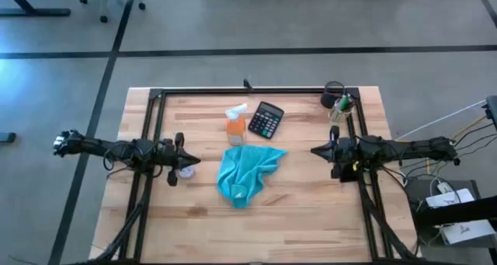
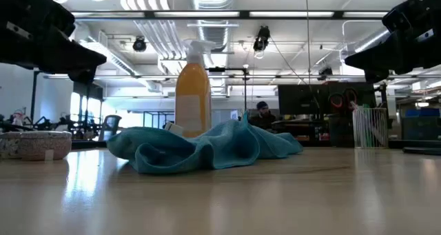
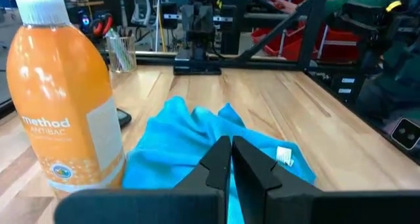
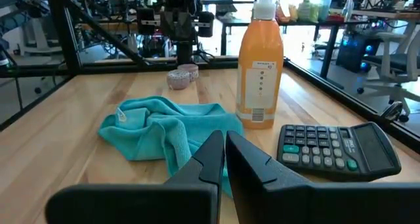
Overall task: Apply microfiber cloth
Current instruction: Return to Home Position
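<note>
Our left tool (image 3: 231,144) hangs over the left side of the counter (image 1: 311,218), its two dark fingers pressed together on nothing. Our right tool (image 4: 224,138) faces it from the right side, likewise clenched and empty. Between the two tips, touched by neither, the microfiber cloth (image 1: 247,172) lies crumpled on the wood. It is turquoise, with a small white tag (image 3: 284,156) at one edge, and we cannot read any print on the tag. Just beyond the cloth, toward the far edge, stands an orange spray bottle (image 3: 62,112) with a white head, its label reading "method ANTIBAC". Beside the bottle, on the right arm's side, a black calculator (image 1: 265,120) lies flat with its keys up
</note>
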You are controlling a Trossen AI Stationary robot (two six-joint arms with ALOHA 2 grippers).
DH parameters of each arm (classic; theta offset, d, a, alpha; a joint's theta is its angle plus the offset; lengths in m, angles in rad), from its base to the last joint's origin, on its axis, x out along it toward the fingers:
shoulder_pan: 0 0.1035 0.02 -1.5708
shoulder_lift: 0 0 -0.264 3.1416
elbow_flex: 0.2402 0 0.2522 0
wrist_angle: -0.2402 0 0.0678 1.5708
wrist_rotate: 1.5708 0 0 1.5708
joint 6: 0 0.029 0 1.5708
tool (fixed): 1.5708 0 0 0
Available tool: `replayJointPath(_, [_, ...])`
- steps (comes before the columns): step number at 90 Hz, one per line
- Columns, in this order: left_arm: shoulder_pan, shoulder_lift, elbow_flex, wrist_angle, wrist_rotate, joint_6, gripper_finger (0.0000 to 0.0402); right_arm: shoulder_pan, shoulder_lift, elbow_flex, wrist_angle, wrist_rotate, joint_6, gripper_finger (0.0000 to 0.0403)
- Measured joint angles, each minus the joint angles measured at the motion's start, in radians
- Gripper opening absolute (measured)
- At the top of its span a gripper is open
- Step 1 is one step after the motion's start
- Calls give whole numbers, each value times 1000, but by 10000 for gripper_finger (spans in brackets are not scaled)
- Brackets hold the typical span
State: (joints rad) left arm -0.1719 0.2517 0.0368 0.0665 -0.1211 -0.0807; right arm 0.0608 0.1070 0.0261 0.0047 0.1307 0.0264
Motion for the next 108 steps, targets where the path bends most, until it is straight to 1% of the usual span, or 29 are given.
replayJointPath(53, [0, 51, 0, -1, 0, 0, 0, 0, 0, 0, 0, 0, 0, 2])
replayJointPath(108, [0, 62, 0, 0, 0, 0, 0, 0, 0, 0, 0, 0, 0, 2])
